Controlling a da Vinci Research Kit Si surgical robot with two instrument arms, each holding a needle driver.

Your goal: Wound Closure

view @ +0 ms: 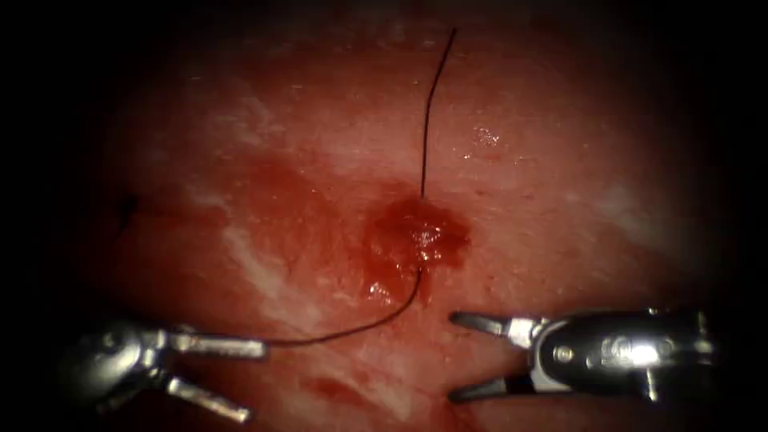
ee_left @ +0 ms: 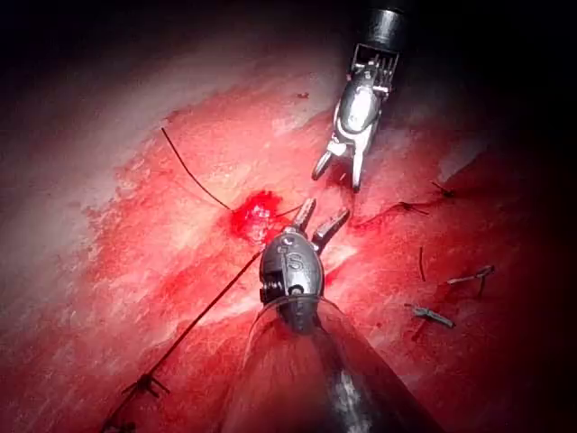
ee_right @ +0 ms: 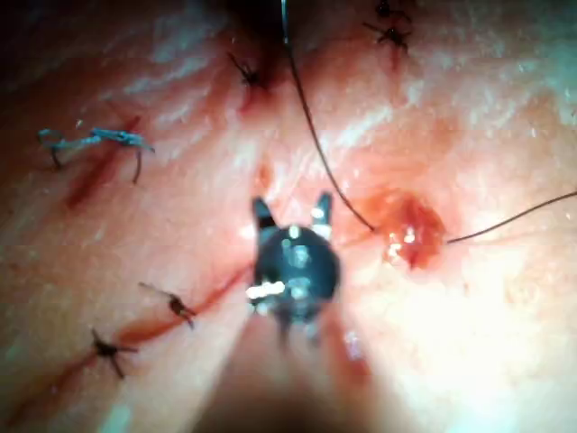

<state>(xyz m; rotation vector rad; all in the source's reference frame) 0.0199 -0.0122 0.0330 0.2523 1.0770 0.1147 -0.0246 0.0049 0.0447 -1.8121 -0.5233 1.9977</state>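
Below the cut (view: 416,236), both tools — left (view: 254,380), right (view: 452,356) — gape, empty.

The tissue (view: 560,200) is pinkish red, streaked with pale whitish bands. At its centre, the cut (view: 416,240) is filled with darker, glossy red fluid (view: 392,264). The thread (view: 428,112) running into and out of the cut is black. Both claws, left (view: 252,380) and right (view: 456,356), are metallic silver-grey; the right claw's body is darker.
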